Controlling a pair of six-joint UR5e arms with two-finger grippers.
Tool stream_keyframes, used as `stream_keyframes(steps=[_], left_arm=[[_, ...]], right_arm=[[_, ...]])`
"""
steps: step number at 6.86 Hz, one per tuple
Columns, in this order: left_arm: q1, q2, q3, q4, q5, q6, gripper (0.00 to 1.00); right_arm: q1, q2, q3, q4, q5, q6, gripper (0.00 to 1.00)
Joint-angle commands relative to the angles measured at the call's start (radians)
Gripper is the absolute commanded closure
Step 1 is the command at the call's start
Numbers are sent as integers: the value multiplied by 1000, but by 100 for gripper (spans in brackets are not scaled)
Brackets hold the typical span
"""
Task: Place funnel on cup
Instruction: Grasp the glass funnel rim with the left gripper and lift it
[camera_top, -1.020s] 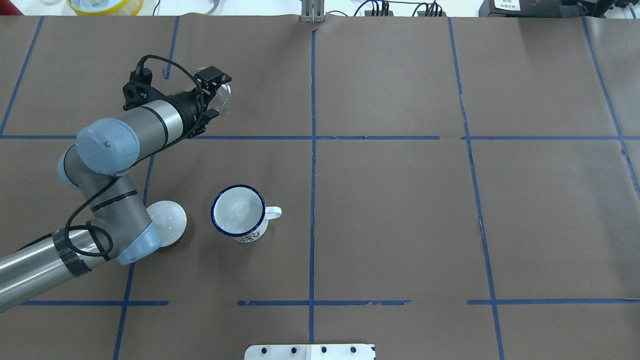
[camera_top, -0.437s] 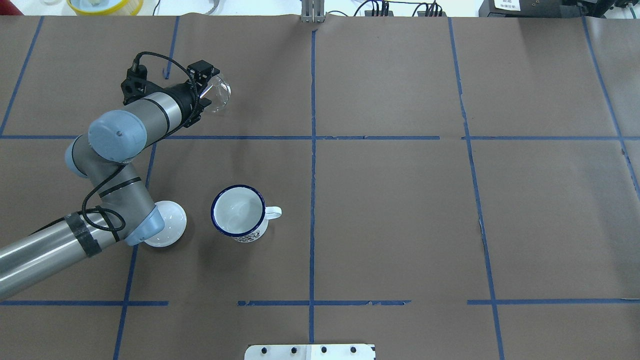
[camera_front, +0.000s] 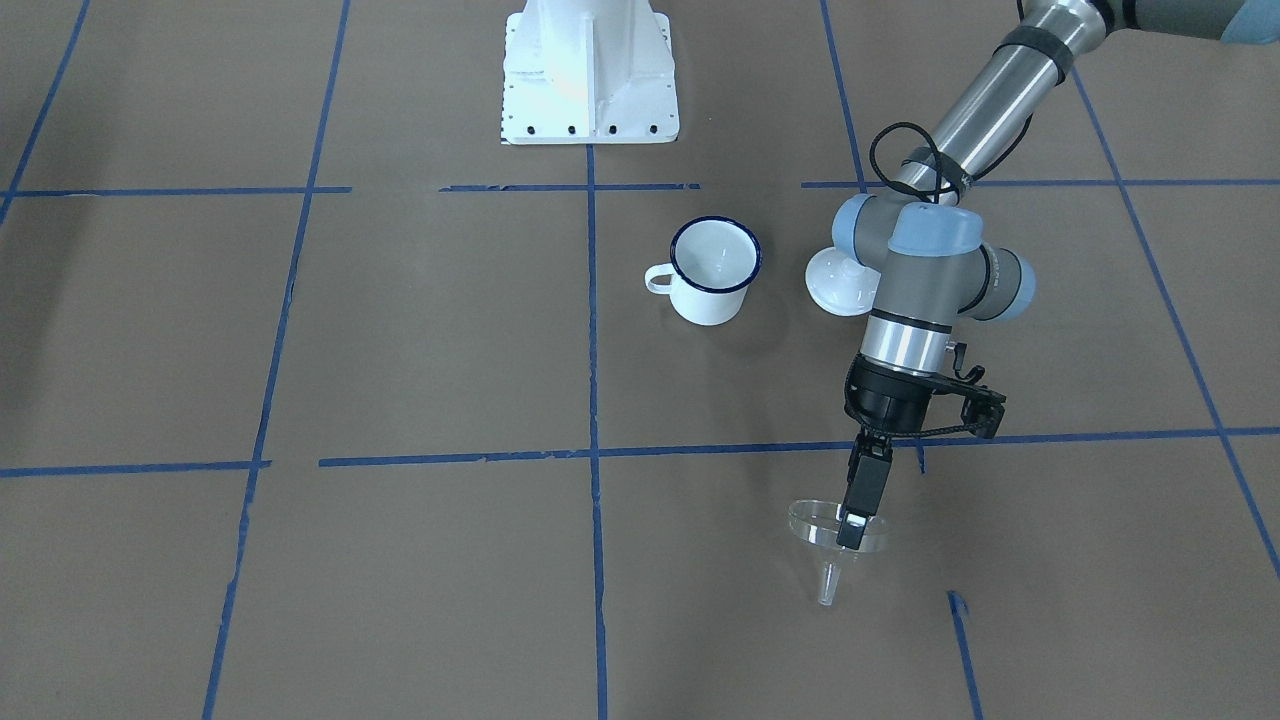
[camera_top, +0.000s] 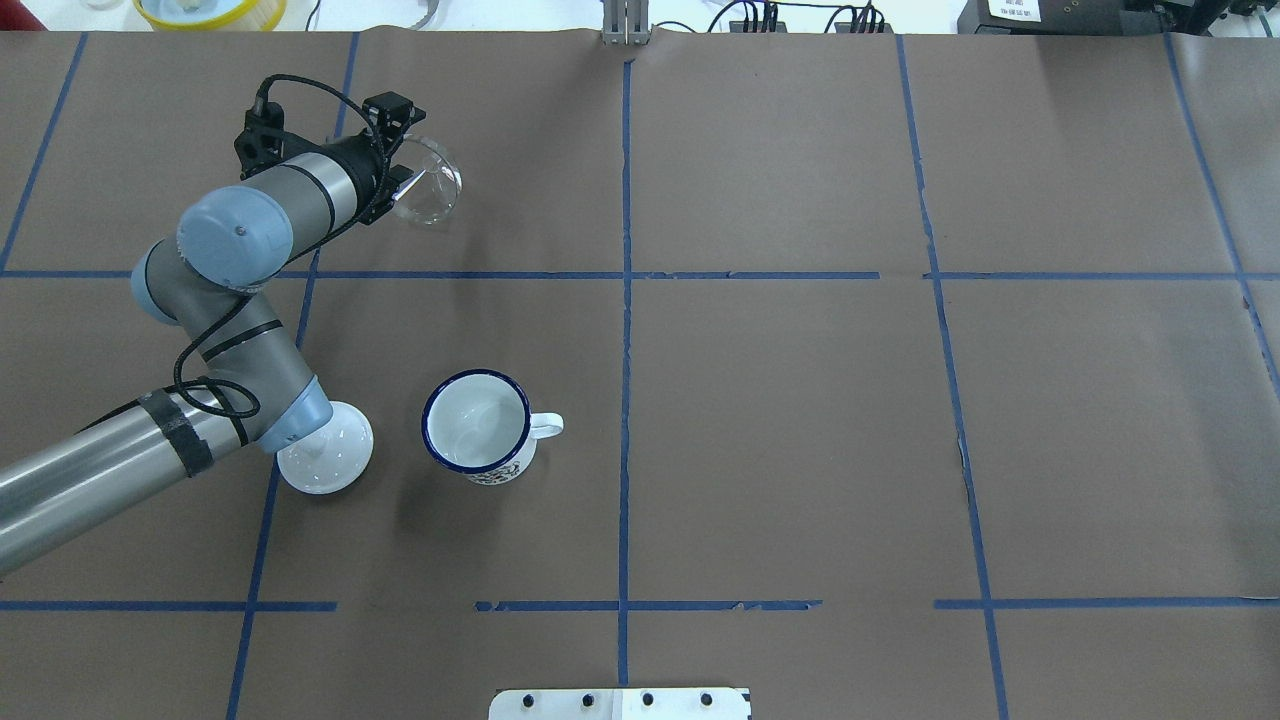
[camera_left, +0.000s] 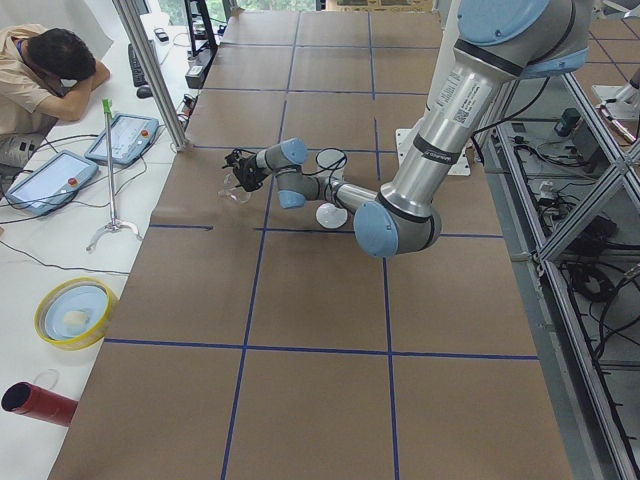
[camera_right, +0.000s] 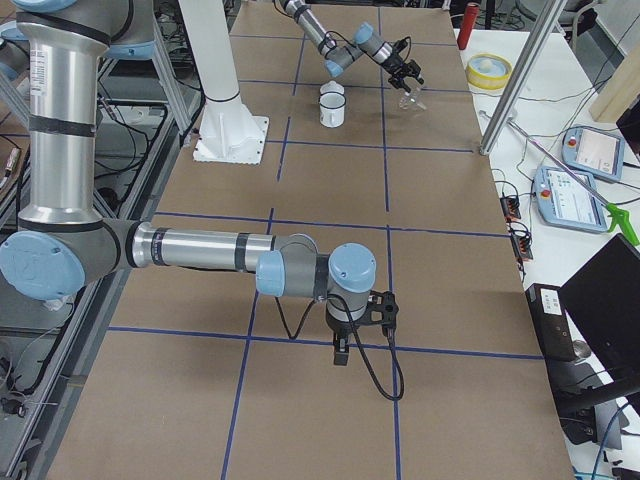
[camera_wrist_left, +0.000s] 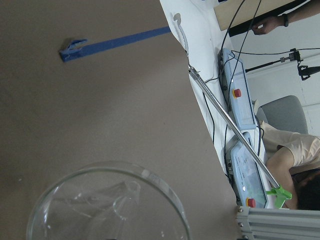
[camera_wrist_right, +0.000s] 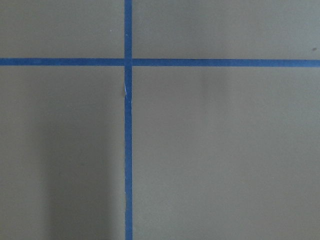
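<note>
My right gripper (camera_right: 340, 352) hangs over the brown taped table (camera_top: 800, 450); I cannot tell whether its fingers are together. The white, blue-rimmed cup (camera_top: 478, 420) bears dark print too small to read. Well apart from it, my left gripper (camera_front: 848, 530) is closing on the rim of the clear funnel (camera_front: 808, 520), spout pointing down.

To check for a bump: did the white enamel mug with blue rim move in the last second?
No. The mug stays left of the vertical blue tape line.
</note>
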Motion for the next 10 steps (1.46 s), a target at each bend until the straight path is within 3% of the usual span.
stream_keyframes(steps=[1,2,3,7,9,10], left_arm=[[-7,-10,14,-2,-1,-2,35],[-5,-14,22,-2,-1,-2,73],[-5,-14,22,-2,-4,1,100],[-34,-26,-18,-2,-24,6,100],[-54,-28,-182,41,-143,18,100],[-54,-23,-305,170,-210,21,100]], right_arm=[[0,0,0,0,0,0,0],[0,0,0,0,0,0,0],[0,0,0,0,0,0,0],[0,0,0,0,0,0,0],[0,0,0,0,0,0,0],[0,0,0,0,0,0,0]])
